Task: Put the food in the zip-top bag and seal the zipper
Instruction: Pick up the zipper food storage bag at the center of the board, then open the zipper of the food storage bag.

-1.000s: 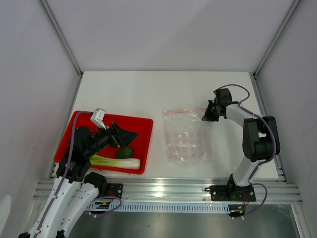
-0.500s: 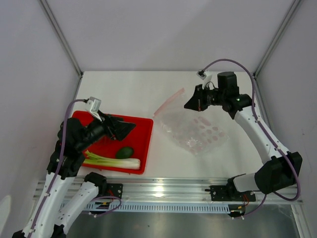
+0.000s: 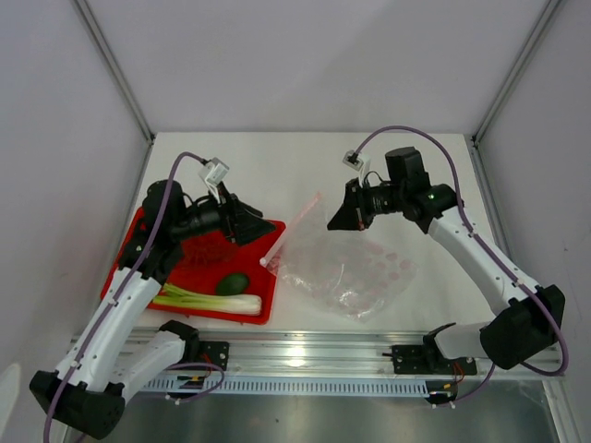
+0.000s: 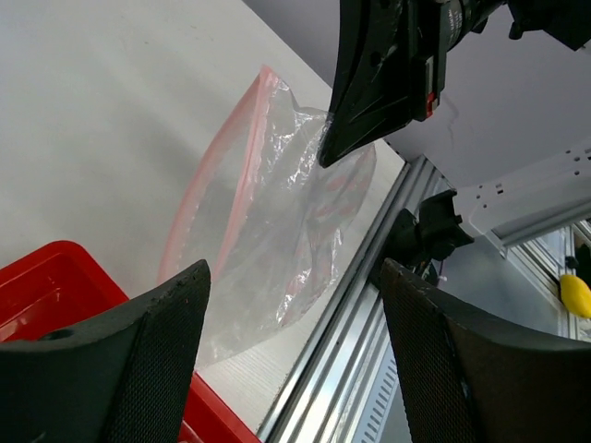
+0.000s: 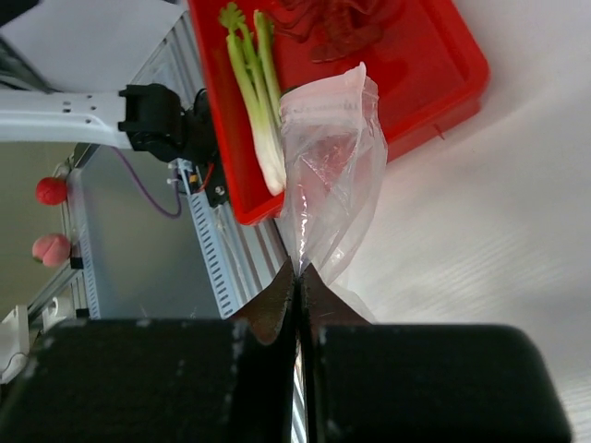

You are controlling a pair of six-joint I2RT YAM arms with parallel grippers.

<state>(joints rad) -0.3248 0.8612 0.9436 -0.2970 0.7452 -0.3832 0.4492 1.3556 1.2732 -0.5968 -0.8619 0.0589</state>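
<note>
Well, from the top, the left fingers (image 3: 247, 224) are spread wide apart and hold nothing. They hang over the red tray (image 3: 242, 260) at the left near corner of the table (image 3: 277, 166). In the tray lie the lobster (image 3: 205, 251), the green fruit (image 3: 234, 282) and the leek (image 3: 211, 300). The right fingers (image 3: 338, 220) are pinched tight on the zip-top bag (image 3: 346, 272), which is partly up off the table, near the middle of the near edge. Its pink zipper (image 3: 291, 231) slants between the two sets of fingers.

In the left wrist view, the left fingers (image 4: 152, 360) stand open, and the bag (image 4: 277, 249) shows in the gap, past their tips. The right fingers (image 4: 331, 152) grip its top side.

In the right wrist view, the right fingers (image 5: 297, 277) are squeezed together on one edge of the bag (image 5: 332, 148). Past it sit the leek (image 5: 263, 120) and lobster (image 5: 332, 28) in the tray (image 5: 434, 74).
</note>
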